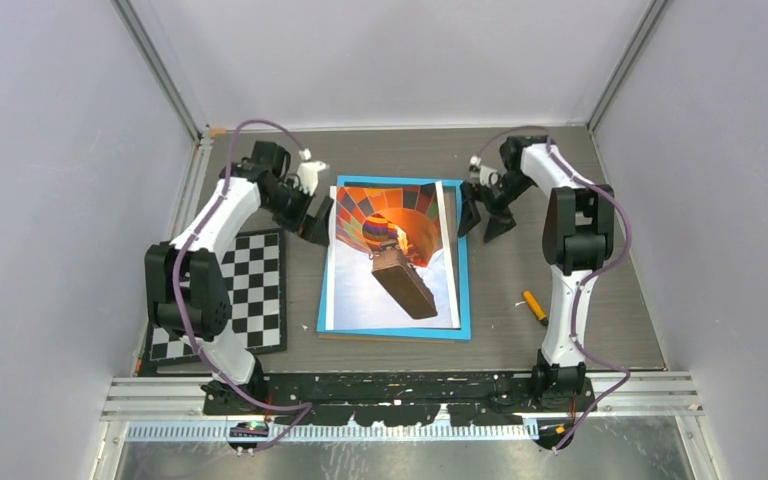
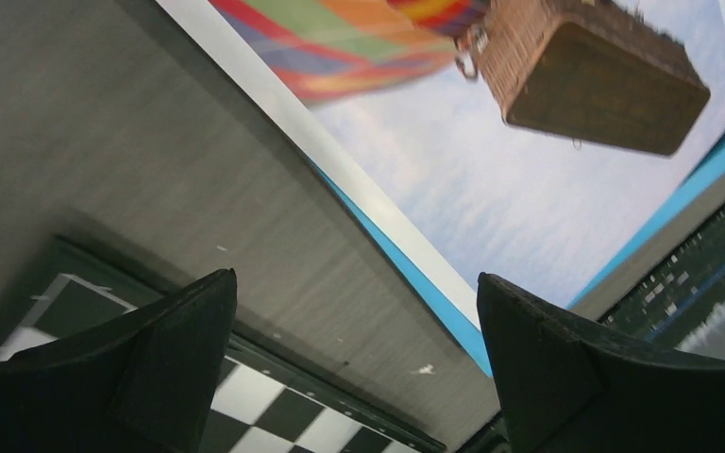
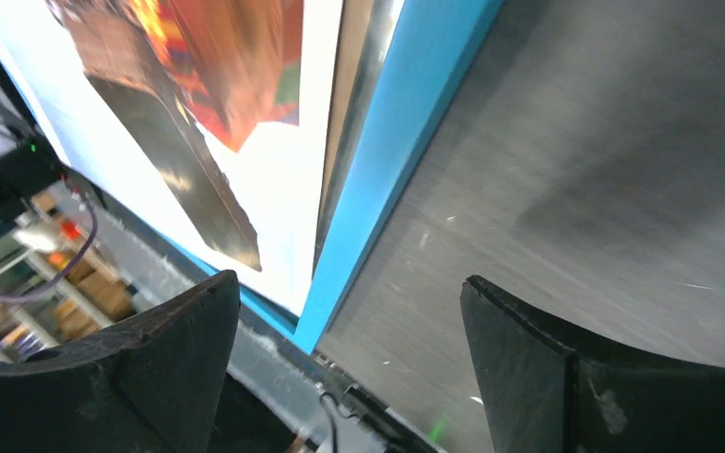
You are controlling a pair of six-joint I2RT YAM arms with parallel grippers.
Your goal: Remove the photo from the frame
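Observation:
The frame (image 1: 464, 270) lies flat mid-table, its blue border showing along the right and near sides. The hot-air balloon photo (image 1: 390, 255) lies face up on it, skewed left so that its white margin overhangs the frame's left side. My left gripper (image 1: 316, 222) is open and empty, just left of the photo's far-left edge. The left wrist view shows the photo (image 2: 491, 170) and the blue border (image 2: 434, 297) beyond its fingers (image 2: 179, 349). My right gripper (image 1: 482, 218) is open and empty, beside the frame's far-right edge. The right wrist view shows the frame (image 3: 406, 142) and the photo (image 3: 245, 142).
A black-edged checkerboard (image 1: 250, 290) lies left of the frame, under the left arm; it also shows in the left wrist view (image 2: 255, 401). A small orange object (image 1: 535, 307) lies on the table right of the frame. Grey walls enclose the table on three sides.

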